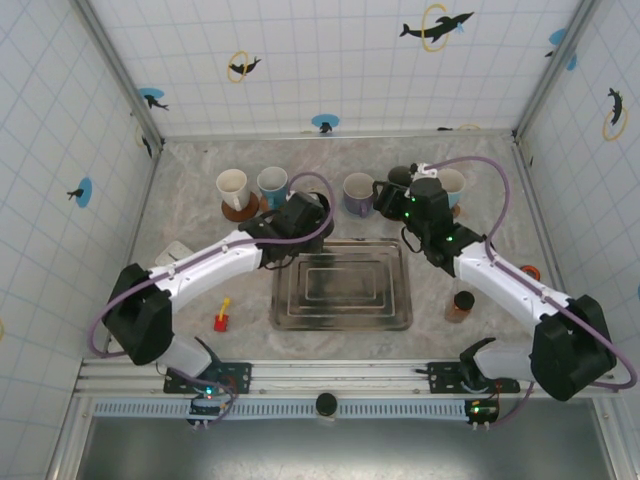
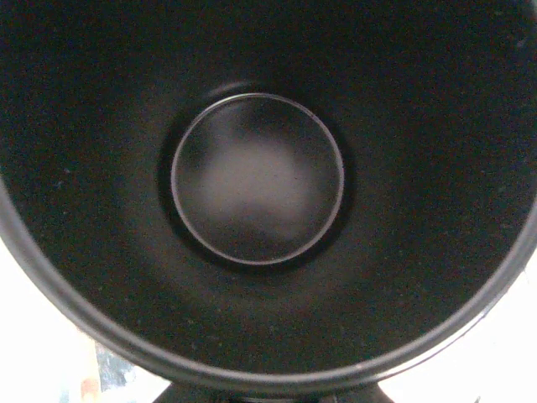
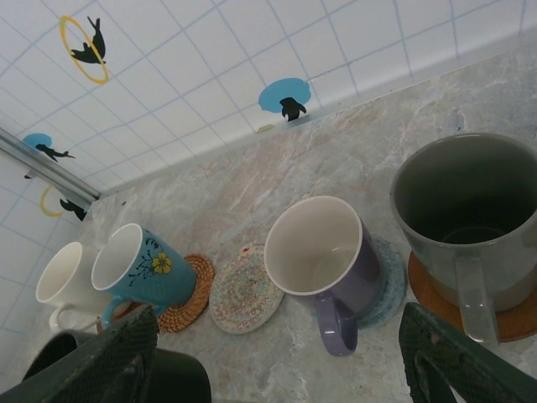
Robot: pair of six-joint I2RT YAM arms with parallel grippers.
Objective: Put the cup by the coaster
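Looking straight down into the black cup (image 2: 258,179), the left wrist camera takes in its dark walls and round floor; the left gripper (image 1: 290,218) has hold of it. From above, gripper and cup merge into one dark mass between the blue cup (image 1: 272,185) and the purple cup (image 1: 358,193). The right gripper (image 3: 277,336) stands wide open with nothing between its fingers. Part of the black cup is cut off behind one finger, near the woven coaster (image 3: 246,290).
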